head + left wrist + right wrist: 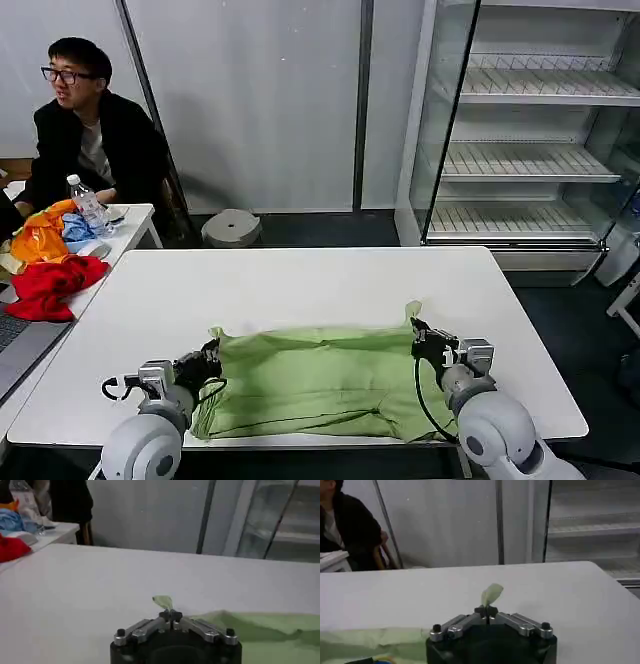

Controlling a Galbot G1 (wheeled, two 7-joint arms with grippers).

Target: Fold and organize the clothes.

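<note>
On the near half of the white table (300, 280) lay the light green shirt (320, 380), spread out in a rough rectangle with wrinkles across it, its far edge held up off the table and its near edge close to the table's front edge. Left gripper (212, 352) sat at the shirt's far left corner, fingers pressed together on a small tuft of green fabric that stuck up between the tips in the left wrist view. Right gripper (418, 332) sat at the far right corner, likewise pinching a raised tab of cloth. Both arms reached in from the near side. Red cloth (50, 285), orange garment (40, 240) and water bottle (88, 205) lay on a side table at far left
</note>
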